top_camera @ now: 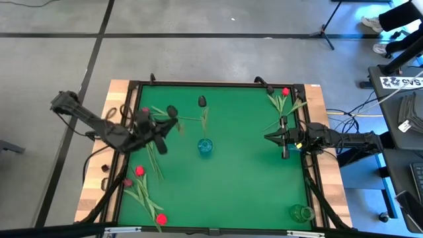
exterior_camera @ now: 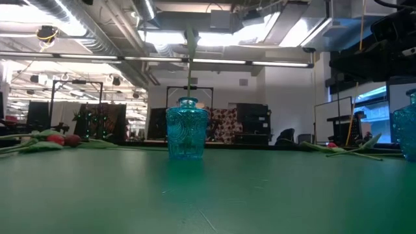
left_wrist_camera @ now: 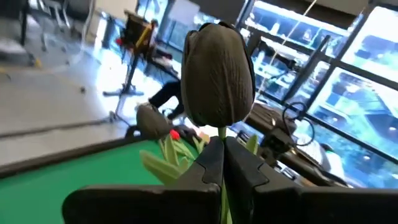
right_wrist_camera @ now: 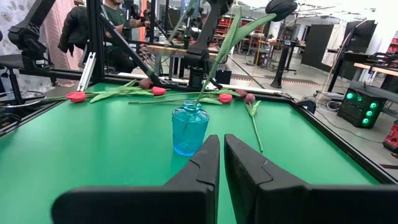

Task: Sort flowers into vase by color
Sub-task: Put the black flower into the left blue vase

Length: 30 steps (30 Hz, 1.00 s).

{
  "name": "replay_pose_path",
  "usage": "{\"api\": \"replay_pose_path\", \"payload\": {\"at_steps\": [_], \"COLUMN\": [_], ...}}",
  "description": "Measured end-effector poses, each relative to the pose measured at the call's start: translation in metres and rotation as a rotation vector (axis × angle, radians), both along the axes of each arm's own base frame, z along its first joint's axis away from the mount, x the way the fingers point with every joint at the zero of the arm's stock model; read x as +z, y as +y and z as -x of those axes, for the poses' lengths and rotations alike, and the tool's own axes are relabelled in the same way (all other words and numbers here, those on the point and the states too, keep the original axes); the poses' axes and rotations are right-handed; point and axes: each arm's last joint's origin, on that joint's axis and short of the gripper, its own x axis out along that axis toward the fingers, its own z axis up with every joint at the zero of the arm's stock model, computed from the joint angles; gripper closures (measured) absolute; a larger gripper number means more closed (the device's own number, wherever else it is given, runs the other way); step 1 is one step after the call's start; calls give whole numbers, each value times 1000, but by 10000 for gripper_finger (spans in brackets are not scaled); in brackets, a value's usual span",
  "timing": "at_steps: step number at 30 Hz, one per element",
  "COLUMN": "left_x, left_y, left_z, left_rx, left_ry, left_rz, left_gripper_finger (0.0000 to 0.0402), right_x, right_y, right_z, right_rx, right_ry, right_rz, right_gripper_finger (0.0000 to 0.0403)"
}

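Note:
My left gripper (top_camera: 163, 125) is over the table's left part, shut on a black tulip whose head (left_wrist_camera: 219, 73) fills the left wrist view. A second black tulip (top_camera: 201, 101) stands with its stem in the blue glass vase (top_camera: 205, 147), leaning on the rim; its stem (exterior_camera: 190, 65) rises out of the vase (exterior_camera: 187, 136) in the low view. Red and dark pink tulips lie flat on the green mat at the near left (top_camera: 140, 172) and far right (top_camera: 284, 92). My right gripper (top_camera: 269, 137) is shut and touches nothing, right of the vase (right_wrist_camera: 189, 130) and pointing at it. My left gripper pinches the black tulip's stem (left_wrist_camera: 221, 138) between its two fingers, right below the head. The head stands up past the fingertips (left_wrist_camera: 208, 158), clear of the mat. The gripper hides the stem's lower part.
A clear greenish vase (top_camera: 301, 213) stands at the near right corner; the vase at the low view's right edge is another, blue one. A raised black frame (top_camera: 218, 84) borders the mat. Open mat lies between the blue vase and the near edge. People sit beyond the table (right_wrist_camera: 115, 12).

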Motion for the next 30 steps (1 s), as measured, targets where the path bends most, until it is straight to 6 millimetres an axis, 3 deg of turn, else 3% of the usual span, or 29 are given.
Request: {"api": "replay_pose_path", "payload": {"at_steps": [6,12,22,30], "left_x": [-6,-4,-11,-12], "left_y": [-11,-15,8,11], "left_z": [-24,-33,-51,-52], "left_rx": [-13,-20,39,39], "left_ry": [-58,-75,-46,-8], "left_rz": [-117,-277,-340,-377], "left_gripper_finger": [401,401,401,401], "right_x": [0,0,0,0], "right_y": [0,0,0,0], "right_z": [0,0,0,0], "right_rx": [0,0,0,0], "right_ry": [0,0,0,0], "right_rz": [0,0,0,0], "right_gripper_finger": [377,377,377,377]}}
